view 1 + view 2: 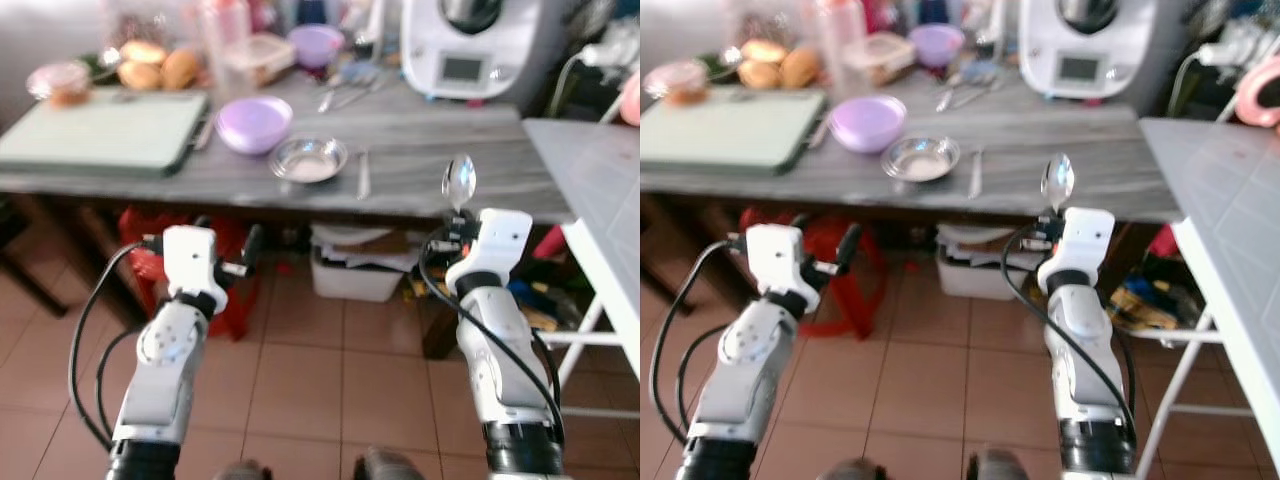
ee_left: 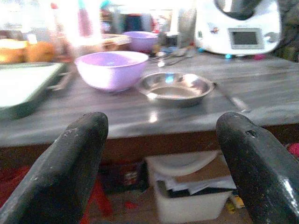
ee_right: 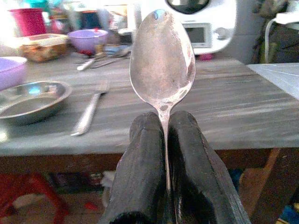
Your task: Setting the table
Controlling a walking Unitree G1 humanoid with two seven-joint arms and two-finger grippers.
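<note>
The head views are soft with blur, so the clutter along the far edge of the grey table (image 1: 430, 150) is hard to sort: a clear lidded container (image 1: 258, 55), bread rolls (image 1: 150, 68) near the far left corner, a small dish (image 1: 58, 80) beside them, some loose cutlery (image 1: 345, 92) too smeared to count, and a white kitchen machine (image 1: 470, 45) whose top is cut off by the frame. Two lilac bowls can be counted: one large lilac bowl (image 1: 255, 123) toward the middle of the table and a smaller one (image 1: 315, 42) at the far edge. There is one steel dish (image 1: 309, 159) close to the near edge, just beside the large bowl, and one fork (image 1: 363, 172) lying just right of the dish, apart from it. A pale green tray (image 1: 100, 130) covers the left end of the table, cut off at the left. The right gripper (image 3: 161, 123) is held in front of the near edge with its fingers pressed together on the handle of the single spoon (image 3: 162, 58), which stands upright, bowl upward; the handle is hidden between the fingers. The left gripper (image 2: 161, 154) is also short of the near edge, fingers (image 2: 70, 163) spread wide with nothing between them. Under the table, a white bin (image 1: 355, 270) and something red (image 1: 225, 280) are partly hidden by the arms.
</note>
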